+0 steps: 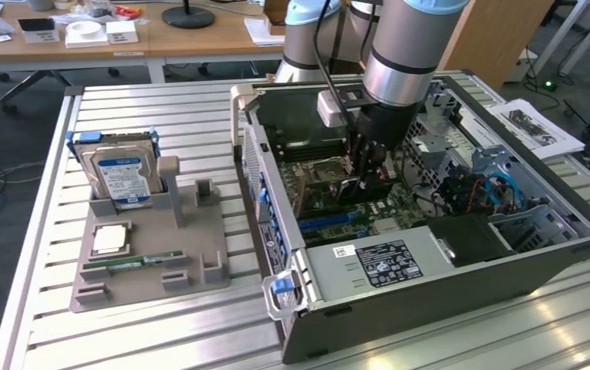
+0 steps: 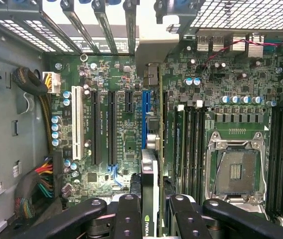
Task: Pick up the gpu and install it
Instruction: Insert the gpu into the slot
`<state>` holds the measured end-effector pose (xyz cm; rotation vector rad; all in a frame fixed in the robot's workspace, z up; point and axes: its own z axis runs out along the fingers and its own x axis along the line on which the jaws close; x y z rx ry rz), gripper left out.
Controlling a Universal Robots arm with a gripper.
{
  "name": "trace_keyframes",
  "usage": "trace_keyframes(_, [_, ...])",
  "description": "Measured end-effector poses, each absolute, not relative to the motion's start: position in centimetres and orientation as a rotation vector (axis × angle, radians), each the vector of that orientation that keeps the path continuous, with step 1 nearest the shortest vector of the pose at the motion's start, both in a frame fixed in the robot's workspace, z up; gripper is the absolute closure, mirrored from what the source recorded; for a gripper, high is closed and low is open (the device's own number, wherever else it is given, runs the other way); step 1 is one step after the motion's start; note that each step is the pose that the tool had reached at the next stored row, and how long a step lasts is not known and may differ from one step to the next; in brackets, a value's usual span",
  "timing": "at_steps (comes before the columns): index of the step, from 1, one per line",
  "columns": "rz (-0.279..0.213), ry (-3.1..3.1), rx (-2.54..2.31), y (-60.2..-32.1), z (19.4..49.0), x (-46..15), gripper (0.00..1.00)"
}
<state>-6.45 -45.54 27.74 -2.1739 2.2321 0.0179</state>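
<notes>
My gripper (image 1: 369,176) reaches down into the open computer case (image 1: 449,266), over the motherboard (image 2: 116,74). It is shut on the gpu (image 2: 151,167), a thin dark card seen edge-on between the black fingers (image 2: 127,216) in the wrist view. A green logo shows on the card near the fingers. Its silver bracket (image 2: 153,47) points at the case's rear slot openings. The card stands just over the long blue slot (image 2: 143,117); whether it touches the slot I cannot tell. In the exterior view the gpu (image 1: 362,193) hangs dark beneath the gripper.
The empty CPU socket (image 2: 235,169) and memory slots lie beside the card. A cable bundle (image 2: 34,92) runs along the case wall. Outside the case, a grey fixture (image 1: 156,258) holds a hard drive (image 1: 119,173), a RAM stick (image 1: 135,264) and a CPU (image 1: 109,239).
</notes>
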Motion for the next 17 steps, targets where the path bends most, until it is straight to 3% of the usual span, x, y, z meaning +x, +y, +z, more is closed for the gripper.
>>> trace_keyframes(17, [0.018, 2.232, -2.174, -45.56, 27.73, -7.02, 0.73])
